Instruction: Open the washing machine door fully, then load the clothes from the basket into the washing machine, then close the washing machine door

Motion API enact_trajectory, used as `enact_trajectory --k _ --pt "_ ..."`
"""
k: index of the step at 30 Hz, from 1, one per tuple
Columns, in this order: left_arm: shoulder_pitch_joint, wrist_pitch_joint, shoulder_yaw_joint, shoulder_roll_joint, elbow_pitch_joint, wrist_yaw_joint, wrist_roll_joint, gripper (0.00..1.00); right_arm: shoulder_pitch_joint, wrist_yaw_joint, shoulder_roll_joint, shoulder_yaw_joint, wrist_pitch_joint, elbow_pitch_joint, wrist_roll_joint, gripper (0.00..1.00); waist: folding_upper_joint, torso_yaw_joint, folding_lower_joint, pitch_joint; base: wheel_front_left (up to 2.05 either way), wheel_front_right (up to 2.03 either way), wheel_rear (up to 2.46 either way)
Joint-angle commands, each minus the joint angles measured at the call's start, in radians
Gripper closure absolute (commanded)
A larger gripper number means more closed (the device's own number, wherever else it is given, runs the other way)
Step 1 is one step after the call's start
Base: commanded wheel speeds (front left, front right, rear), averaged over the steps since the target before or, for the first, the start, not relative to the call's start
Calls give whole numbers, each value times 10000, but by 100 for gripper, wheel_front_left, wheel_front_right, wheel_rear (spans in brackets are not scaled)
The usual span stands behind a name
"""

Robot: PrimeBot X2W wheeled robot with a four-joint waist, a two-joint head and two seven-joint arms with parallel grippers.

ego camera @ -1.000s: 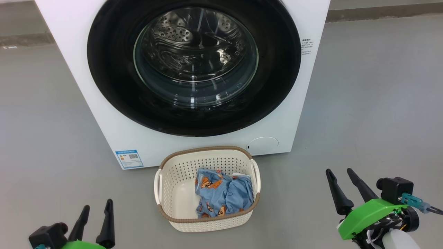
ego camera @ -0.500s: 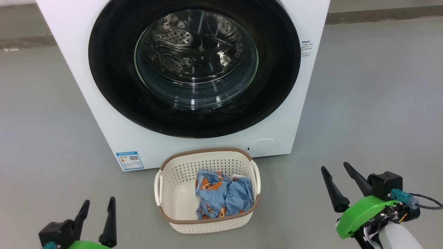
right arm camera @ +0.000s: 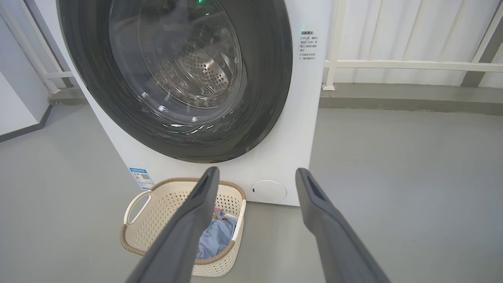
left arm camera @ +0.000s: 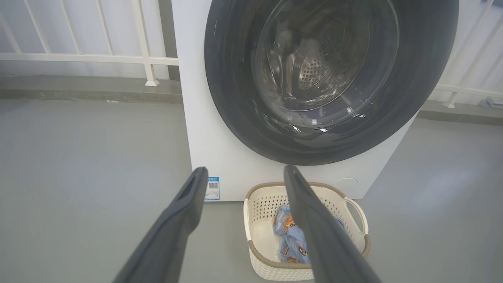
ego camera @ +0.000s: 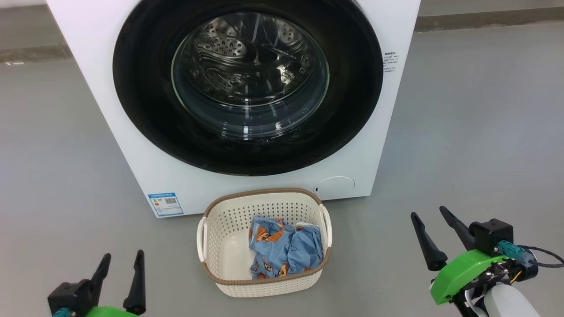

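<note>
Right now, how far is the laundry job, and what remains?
Nothing looks done yet: the washing machine door is shut and the clothes lie in the basket. No step is under way; the left hand and right hand hover open and empty, apart from both. To do: open the door fully, load the clothes, close the door.

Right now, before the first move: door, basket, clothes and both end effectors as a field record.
door: washing machine door shut against the washing machine
basket: basket on the floor, just in front of the machine
clothes: clothes bunched in the basket's right half, head view
left end effector: left end effector open, empty, apart from basket
right end effector: right end effector open, empty, apart from basket
progress: door not yet opened
</note>
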Motion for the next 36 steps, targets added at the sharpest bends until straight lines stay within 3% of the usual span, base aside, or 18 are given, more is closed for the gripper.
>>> enact_trajectory --k 1,36 --pt "-430 -137 391 181 -219 -27 76 0 -376 -11 -71 177 -138 -241 -94 0 0 9 -1 5 0 0 0" --pt "-247 -138 889 32 -438 -27 313 0 -255 -11 270 -690 -239 -138 -635 0 0 69 -1 -15 0 0 0"
